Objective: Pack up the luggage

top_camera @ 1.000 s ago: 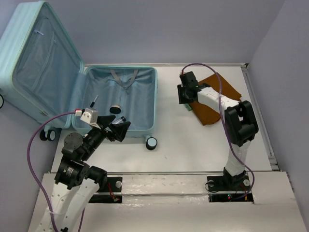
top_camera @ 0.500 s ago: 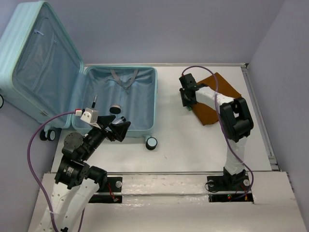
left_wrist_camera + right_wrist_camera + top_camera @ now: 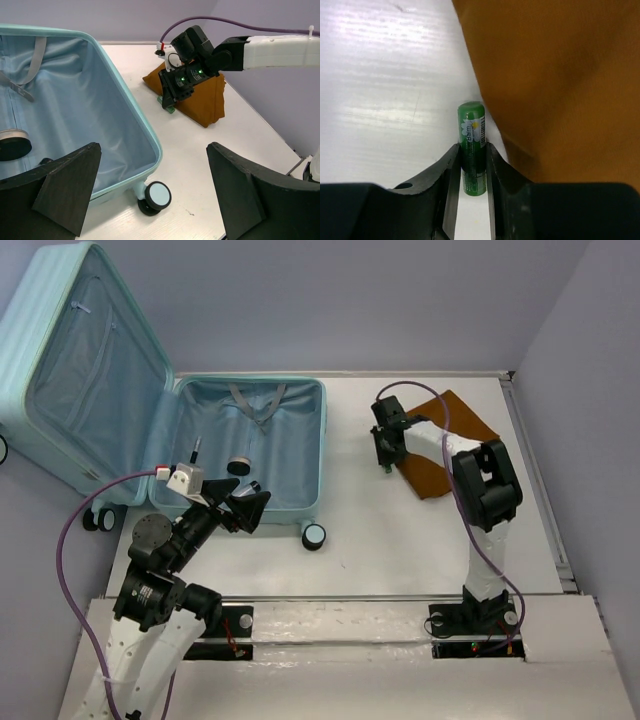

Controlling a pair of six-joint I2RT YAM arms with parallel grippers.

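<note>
The luggage [image 3: 290, 450] lies open on the desk's [image 3: 380, 530] far-left part, its lid [image 3: 90, 370] raised. The left claw [image 3: 152, 150] hangs at its near rim, spread wide and holding nothing. The right wrist view shows the right claw [image 3: 472, 150] pinching a green tube [image 3: 471, 127] just beside the brown cloth [image 3: 560, 75].

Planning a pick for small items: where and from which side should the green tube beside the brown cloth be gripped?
Grip the green tube across its round body, near the middle, coming from above with a finger on each long side. It lies flat on the table, one side close against the brown cloth, so a finger must slip into that narrow gap.
</note>
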